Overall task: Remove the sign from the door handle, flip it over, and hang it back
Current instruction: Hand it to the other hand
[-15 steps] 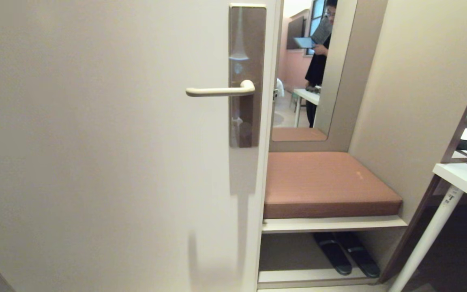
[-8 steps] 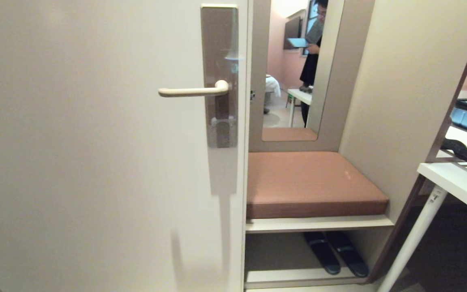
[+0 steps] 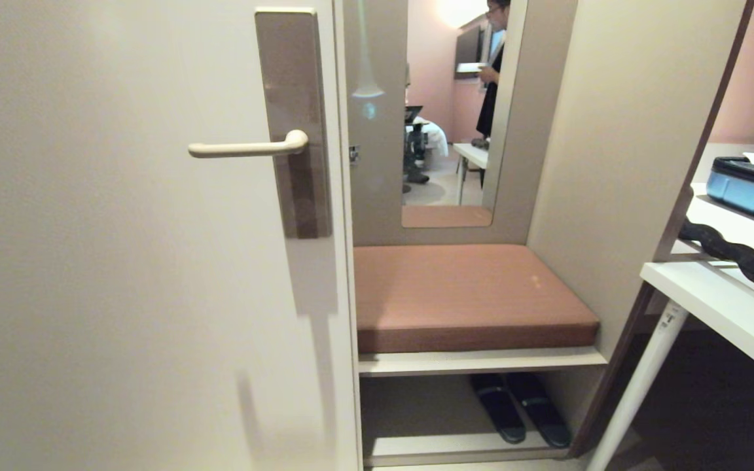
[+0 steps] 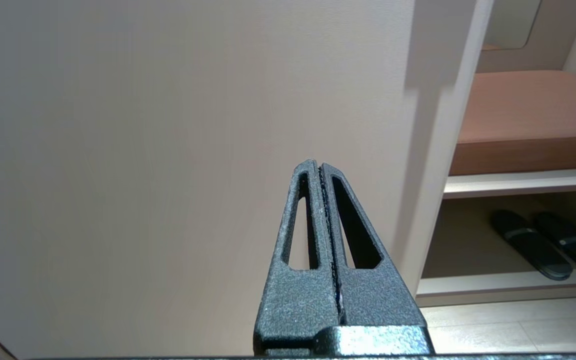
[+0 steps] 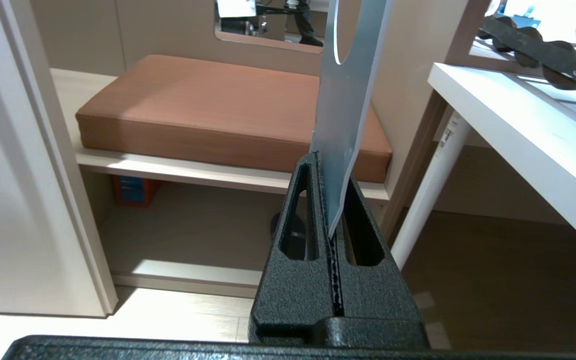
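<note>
The sign (image 5: 345,105) is held in the right gripper (image 5: 329,200), whose fingers are clamped on its lower edge so that it stands upright, the oval hole at the free upper end; this grip is judged to leave the hole clear for threading over the lever. Only the blue-grey face is seen, so which side will face outward cannot be told. The door handle (image 3: 246,149) is bare, at about ten o'clock in the head view, on its brown plate (image 3: 293,121) near the edge of the cream door (image 3: 122,275); nothing is hung on it, so the rehanging is judged to remain. The left gripper (image 4: 320,172) is kept low before the door face, its fingers pressed together on nothing. At about five o'clock from the handle a brown cushion (image 3: 465,294) is seen on a shelf, with dark slippers (image 3: 514,405) beneath. A white bench (image 3: 724,307) at three o'clock could crowd the right arm. A person (image 3: 491,72) is seen in the mirror (image 3: 449,131) at one o'clock.
</note>
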{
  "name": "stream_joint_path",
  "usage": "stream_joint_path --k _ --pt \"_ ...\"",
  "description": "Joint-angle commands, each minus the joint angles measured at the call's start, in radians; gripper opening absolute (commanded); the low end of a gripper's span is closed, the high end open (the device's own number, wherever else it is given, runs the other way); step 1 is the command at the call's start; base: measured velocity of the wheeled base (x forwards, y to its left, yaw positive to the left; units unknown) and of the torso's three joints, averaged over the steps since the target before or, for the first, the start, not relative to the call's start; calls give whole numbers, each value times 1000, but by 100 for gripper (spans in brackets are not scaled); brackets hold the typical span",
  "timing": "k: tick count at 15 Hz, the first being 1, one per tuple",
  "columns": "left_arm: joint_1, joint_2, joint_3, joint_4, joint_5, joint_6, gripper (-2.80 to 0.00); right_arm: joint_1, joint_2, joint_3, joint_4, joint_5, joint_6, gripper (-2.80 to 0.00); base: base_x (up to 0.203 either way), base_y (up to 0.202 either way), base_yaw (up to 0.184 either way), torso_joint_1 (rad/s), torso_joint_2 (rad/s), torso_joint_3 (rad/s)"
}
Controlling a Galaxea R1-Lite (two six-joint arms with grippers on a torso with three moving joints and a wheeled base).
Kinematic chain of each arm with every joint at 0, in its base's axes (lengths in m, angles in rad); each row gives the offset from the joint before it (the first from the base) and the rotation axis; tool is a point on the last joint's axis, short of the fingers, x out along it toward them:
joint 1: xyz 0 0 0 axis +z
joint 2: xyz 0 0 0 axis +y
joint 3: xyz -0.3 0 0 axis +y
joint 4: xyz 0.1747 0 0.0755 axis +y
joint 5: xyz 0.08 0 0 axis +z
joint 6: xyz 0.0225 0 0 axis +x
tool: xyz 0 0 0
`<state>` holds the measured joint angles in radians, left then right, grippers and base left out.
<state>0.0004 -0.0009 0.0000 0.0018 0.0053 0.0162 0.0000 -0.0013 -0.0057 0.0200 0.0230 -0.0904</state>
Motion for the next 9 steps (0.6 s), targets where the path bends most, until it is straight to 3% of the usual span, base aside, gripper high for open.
stream_joint_path --k 1,9 --pt "1 1 0 -3 2 1 -280 0 1 0 0 0 -2 -280 0 0 0 0 0 0" --pt "0 1 0 -3 -2 2 -280 0 1 0 0 0 0 -280 0 0 0 0 0 0"
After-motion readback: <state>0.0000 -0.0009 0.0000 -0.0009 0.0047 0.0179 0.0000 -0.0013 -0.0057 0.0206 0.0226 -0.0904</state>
